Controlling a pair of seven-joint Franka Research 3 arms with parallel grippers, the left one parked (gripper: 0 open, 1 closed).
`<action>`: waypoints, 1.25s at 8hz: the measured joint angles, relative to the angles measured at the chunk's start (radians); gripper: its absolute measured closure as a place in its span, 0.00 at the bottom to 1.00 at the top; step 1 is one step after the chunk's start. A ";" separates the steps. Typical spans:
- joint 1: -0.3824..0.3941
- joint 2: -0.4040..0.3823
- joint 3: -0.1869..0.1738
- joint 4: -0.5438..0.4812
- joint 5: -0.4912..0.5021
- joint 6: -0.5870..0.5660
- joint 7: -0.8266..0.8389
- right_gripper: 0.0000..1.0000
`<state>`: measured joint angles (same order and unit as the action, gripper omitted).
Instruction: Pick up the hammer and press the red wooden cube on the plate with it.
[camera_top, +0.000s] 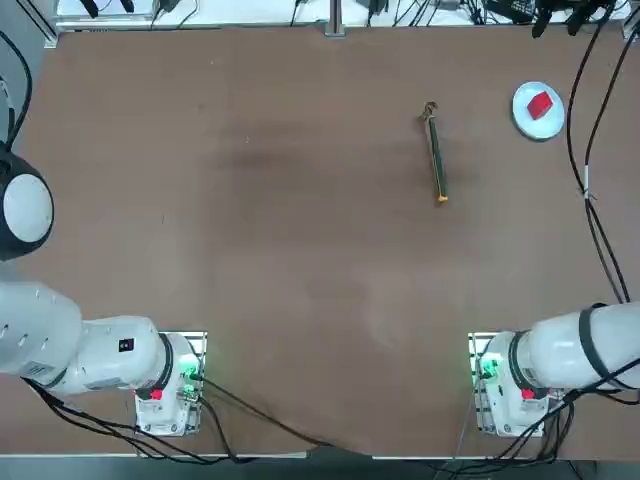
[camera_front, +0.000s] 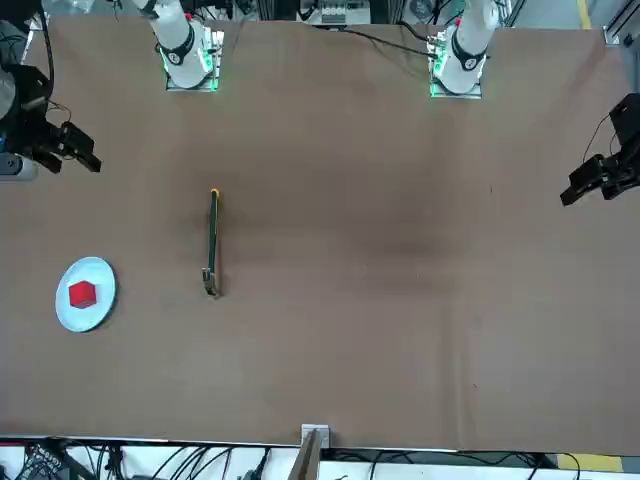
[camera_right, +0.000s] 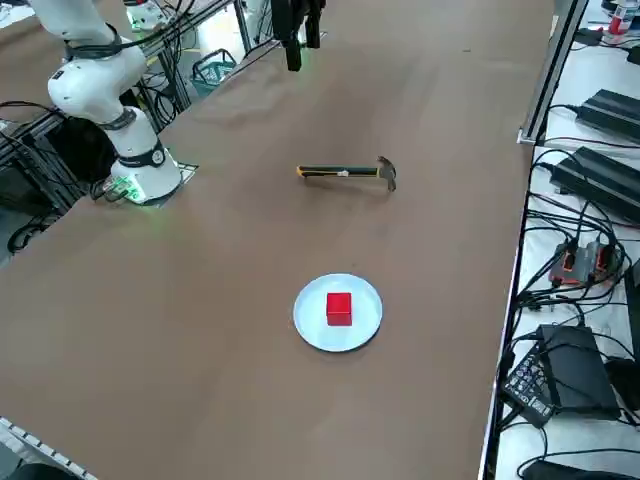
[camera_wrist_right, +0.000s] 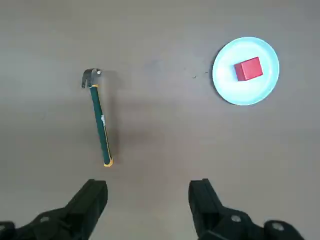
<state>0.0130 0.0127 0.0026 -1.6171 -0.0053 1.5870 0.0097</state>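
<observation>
The hammer (camera_top: 435, 155) lies flat on the brown table, its dark head (camera_wrist_right: 90, 78) toward the far edge and its orange-tipped handle end (camera_wrist_right: 107, 162) toward the robot. To its right, near the far right corner, the small pale plate (camera_top: 523, 117) holds the red wooden cube (camera_top: 541, 105). My right gripper (camera_wrist_right: 150, 187) hovers high above the table on the robot's side of both, open, with nothing between its fingers. In the front view the right gripper (camera_front: 82, 148) shows at the left edge. The hammer (camera_right: 345, 172) and the plate (camera_right: 305, 322) lie well apart.
Black cables (camera_top: 590, 180) trail over the table's right edge near the plate. A metal bracket (camera_front: 313, 436) sits at the middle of the far edge. Equipment and wires lie on the bench (camera_right: 590, 300) beyond the table's far side.
</observation>
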 joint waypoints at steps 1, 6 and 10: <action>0.002 0.022 0.000 -0.005 0.003 0.008 0.005 0.00; 0.110 0.148 0.006 -0.267 0.074 0.448 0.059 0.00; 0.216 0.217 0.009 -0.477 0.075 0.764 0.180 0.00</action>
<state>0.2286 0.2296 0.0112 -2.0942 0.0694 2.3505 0.1893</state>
